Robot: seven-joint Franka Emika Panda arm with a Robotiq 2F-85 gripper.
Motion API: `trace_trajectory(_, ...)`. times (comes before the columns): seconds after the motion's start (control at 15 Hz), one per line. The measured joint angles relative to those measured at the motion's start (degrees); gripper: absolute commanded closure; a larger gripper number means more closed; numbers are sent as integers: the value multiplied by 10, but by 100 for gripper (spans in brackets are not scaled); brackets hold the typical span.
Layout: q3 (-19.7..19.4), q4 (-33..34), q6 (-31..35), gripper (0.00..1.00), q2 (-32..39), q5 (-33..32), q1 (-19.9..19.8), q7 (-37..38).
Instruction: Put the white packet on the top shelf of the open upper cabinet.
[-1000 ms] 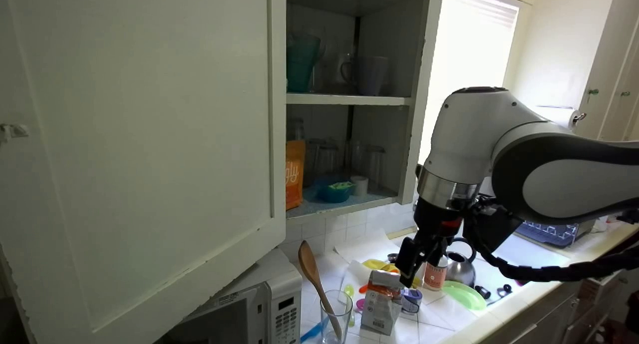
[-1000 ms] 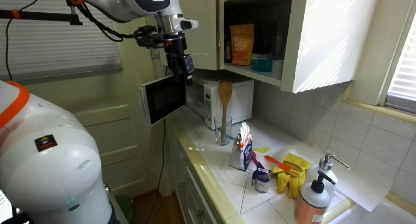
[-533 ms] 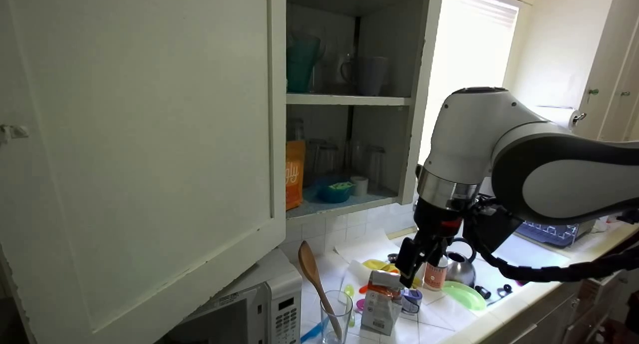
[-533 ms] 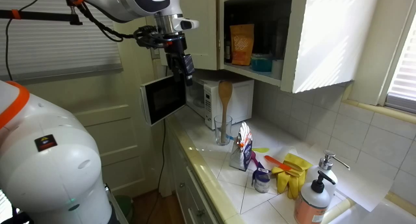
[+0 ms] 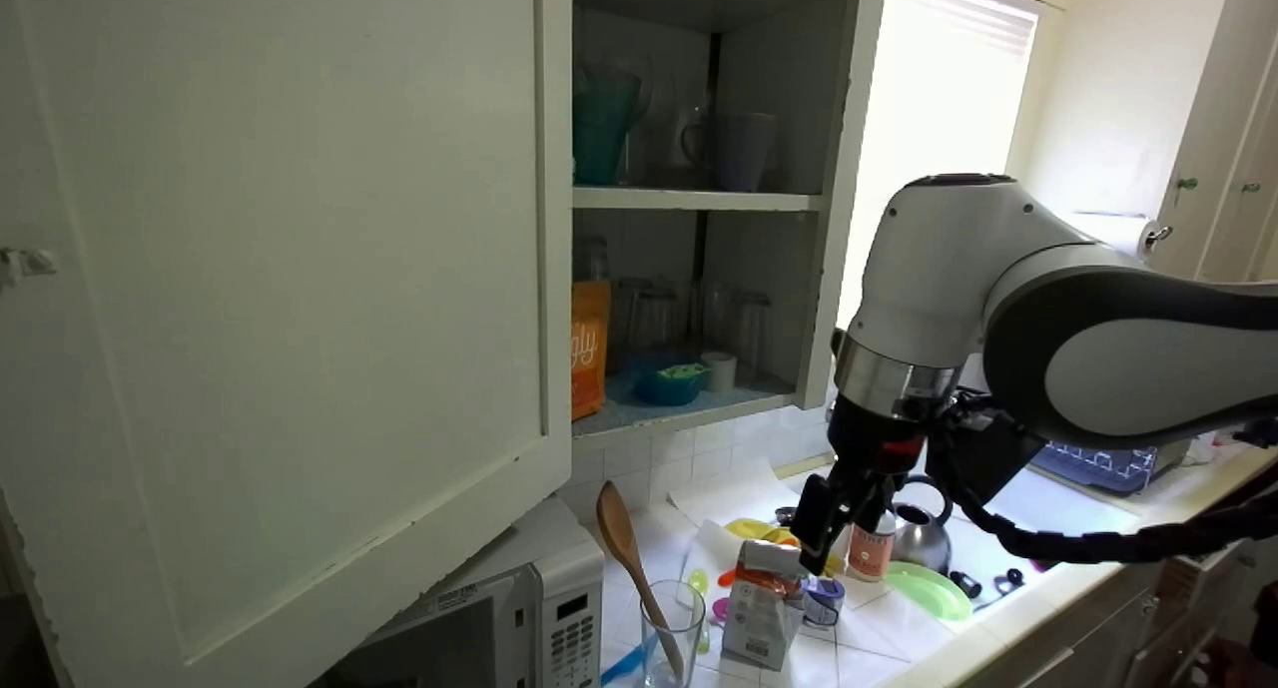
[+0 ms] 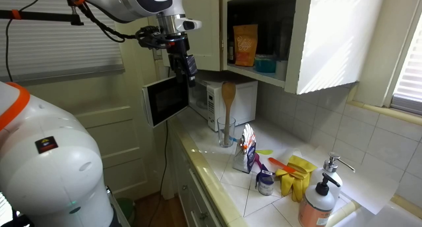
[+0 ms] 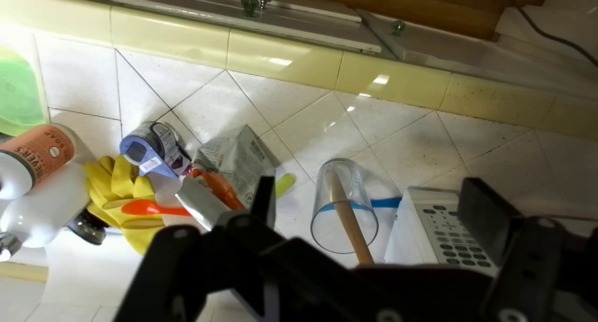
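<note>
Apparently the run is sitting at the pre-grasp step, nothing lifted. Working left to right in an exterior view: the open upper cabinet (image 5: 789,69) is offering its top shelf (image 5: 699,201), which is bearing a teal vessel (image 5: 602,124) and a mug (image 5: 742,151); placing is pending. Below, a wooden spoon (image 5: 621,533) is leaning in a glass (image 5: 689,618). Next along, the white packet (image 5: 764,608) is standing upright on the counter (image 5: 859,653), near a small can (image 5: 823,603); I am judging that the next move is calling for shifting toward it, lowering clear of the spoon and closing on its soft top. Rightmost, the arm (image 5: 939,269) is arching over, wrist (image 5: 894,378) pointing down, the jaws hanging higher than the packet and apart from it, spread wide, holding nothing
</note>
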Motion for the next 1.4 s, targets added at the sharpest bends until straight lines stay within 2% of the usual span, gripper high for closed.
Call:
trace_trajectory(0.2,-22,-3,0,0,0,2,-1,-4)
trace_trajectory(0.4,-85,-25,12,0,-1,13,-6,-38)
trace_trajectory(0.67,-178,-68,37,0,-2,25,-32,-104)
trace_trajectory(0.93,-238,-97,62,0,4,39,-64,-151)
trace_trajectory(1.13,-244,-98,68,0,13,39,-77,-166)
trace_trajectory(1.4,-214,-87,71,0,25,-5,-88,-167)
